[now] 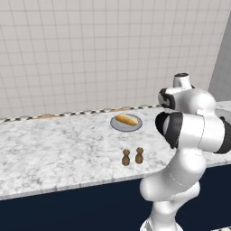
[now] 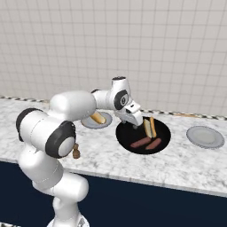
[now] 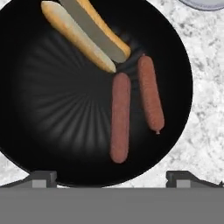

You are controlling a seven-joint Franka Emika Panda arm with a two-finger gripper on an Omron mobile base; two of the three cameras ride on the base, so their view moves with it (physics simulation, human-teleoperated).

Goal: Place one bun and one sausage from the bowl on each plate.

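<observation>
Marble-look grey-white countertop runs under a pale tiled wall, dark blue cabinet front below. Left base view: small flat grey plate sits near the back of the counter with one golden bun lying on it. Two small brown wooden shakers stand side by side nearer the front edge, well apart from that plate. White arm with dark joints rises at the right.

Right base view: large round matte-black bowl sits mid-counter, holding a split bun at its back and two reddish-brown sausages toward its front. Gripper hangs just above the bowl's back-left rim, nothing in it. Plate with the bun is left of the bowl, partly behind the arm. Second grey plate, bare, lies to the right of the bowl, apart from it.

Hand view: looks straight down into the bowl. Split bun is at the top, both sausages lie side by side right of centre, not touching the fingertips. Fingers are spread wide, empty, over the bowl's near rim.
</observation>
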